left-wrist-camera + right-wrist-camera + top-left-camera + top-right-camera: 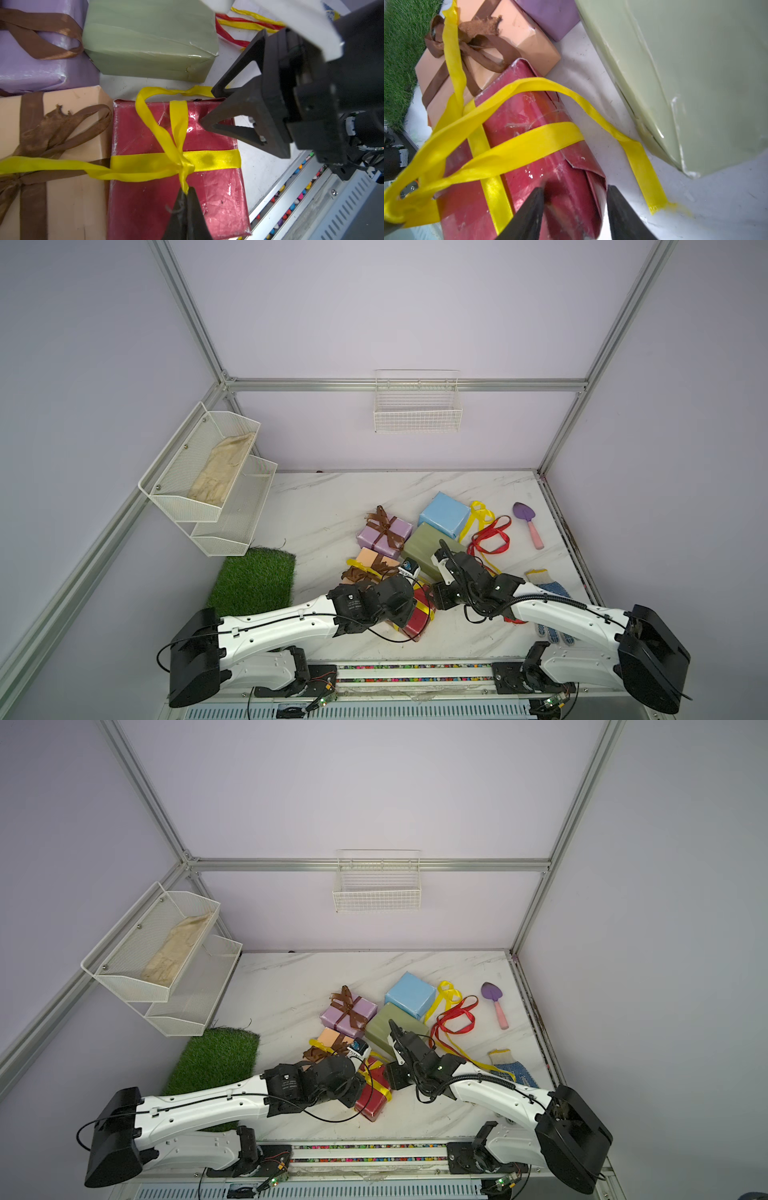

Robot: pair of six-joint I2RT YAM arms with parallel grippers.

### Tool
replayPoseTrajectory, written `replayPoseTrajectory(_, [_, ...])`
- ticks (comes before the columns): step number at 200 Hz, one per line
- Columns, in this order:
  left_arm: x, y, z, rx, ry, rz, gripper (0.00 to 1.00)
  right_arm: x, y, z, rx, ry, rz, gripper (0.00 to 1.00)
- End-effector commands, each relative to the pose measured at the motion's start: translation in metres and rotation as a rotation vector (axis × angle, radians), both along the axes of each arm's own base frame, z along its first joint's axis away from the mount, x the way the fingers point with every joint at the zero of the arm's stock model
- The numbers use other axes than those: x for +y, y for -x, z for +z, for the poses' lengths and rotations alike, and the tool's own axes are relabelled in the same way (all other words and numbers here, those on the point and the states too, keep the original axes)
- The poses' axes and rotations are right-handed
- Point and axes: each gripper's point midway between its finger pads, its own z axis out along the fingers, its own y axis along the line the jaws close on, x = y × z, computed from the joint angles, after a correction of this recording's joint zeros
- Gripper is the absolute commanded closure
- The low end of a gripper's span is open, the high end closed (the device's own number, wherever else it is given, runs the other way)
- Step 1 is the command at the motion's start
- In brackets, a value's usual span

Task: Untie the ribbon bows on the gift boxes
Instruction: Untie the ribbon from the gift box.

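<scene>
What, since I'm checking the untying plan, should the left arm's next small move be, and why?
Probably pull away from the knot: the left gripper is shut on the yellow ribbon beside its bow on the dark red box, and the open right gripper straddles that box's end.

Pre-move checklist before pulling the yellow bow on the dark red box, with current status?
1. Grip: left gripper shut on yellow ribbon just below the knot: ok.
2. Pinched strand is a tail, not a loop: cannot tell.
3. Brace: right gripper clamped on dark red box: not ok; fingers open, straddling its end.
4. Long strand free: not ok; it lies across the brown bow on the peach box.
5. Other tail loose on the table beside the olive box: ok.
</scene>
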Motion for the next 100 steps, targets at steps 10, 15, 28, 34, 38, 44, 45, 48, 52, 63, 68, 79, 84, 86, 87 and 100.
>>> replayPoseTrajectory(10, [0.005, -0.007, 0.036, -0.079, 0.097, 0.045, 0.96, -0.002, 0.001, -0.008, 0.006, 0.009, -0.006, 0.47])
replayPoseTrajectory(15, [0.007, -0.007, 0.038, -0.085, 0.103, 0.050, 0.96, -0.003, 0.000, -0.008, 0.007, 0.009, -0.009, 0.47])
replayPoseTrajectory(28, [0.012, -0.007, 0.042, -0.098, 0.117, 0.060, 0.96, -0.003, 0.000, -0.008, 0.008, 0.010, -0.009, 0.47])
replayPoseTrajectory(34, [0.015, -0.007, 0.043, -0.102, 0.122, 0.063, 0.96, -0.003, 0.001, -0.010, 0.010, 0.012, -0.009, 0.47])
replayPoseTrajectory(38, [0.016, -0.006, 0.044, -0.104, 0.125, 0.063, 0.96, -0.003, 0.001, -0.009, 0.010, 0.012, -0.009, 0.47])
replayPoseTrajectory(44, [0.018, -0.005, 0.044, -0.106, 0.128, 0.064, 0.95, -0.003, 0.001, -0.009, 0.010, 0.011, -0.011, 0.47])
replayPoseTrajectory(45, [0.018, -0.005, 0.044, -0.107, 0.129, 0.064, 0.95, -0.003, 0.001, -0.009, 0.009, 0.010, -0.011, 0.47])
replayPoseTrajectory(48, [0.019, -0.004, 0.043, -0.106, 0.130, 0.063, 0.95, -0.004, 0.001, -0.009, 0.010, 0.012, -0.011, 0.47])
replayPoseTrajectory(52, [0.020, -0.004, 0.043, -0.105, 0.131, 0.061, 0.95, -0.003, 0.001, -0.009, 0.009, 0.012, -0.011, 0.47])
replayPoseTrajectory(63, [0.023, -0.001, 0.040, -0.100, 0.133, 0.058, 0.95, -0.004, 0.001, -0.008, 0.009, 0.012, -0.013, 0.47])
replayPoseTrajectory(68, [0.024, 0.000, 0.039, -0.097, 0.134, 0.057, 0.95, -0.004, 0.001, -0.008, 0.008, 0.014, -0.011, 0.47])
replayPoseTrajectory(79, [0.026, 0.002, 0.035, -0.083, 0.141, 0.060, 0.95, -0.004, 0.000, -0.007, 0.005, 0.017, -0.014, 0.47])
replayPoseTrajectory(84, [0.027, 0.003, 0.033, -0.077, 0.142, 0.062, 0.95, -0.005, 0.000, -0.007, 0.004, 0.021, -0.015, 0.47])
replayPoseTrajectory(86, [0.028, 0.003, 0.032, -0.076, 0.143, 0.064, 0.95, -0.005, 0.000, -0.007, 0.005, 0.021, -0.014, 0.47])
replayPoseTrajectory(87, [0.028, 0.003, 0.032, -0.075, 0.144, 0.066, 0.95, -0.005, 0.000, -0.007, 0.005, 0.022, -0.015, 0.47])
replayPoseTrajectory(100, [0.033, 0.006, 0.029, -0.063, 0.155, 0.080, 0.95, -0.006, -0.001, -0.006, 0.003, 0.028, -0.018, 0.48])
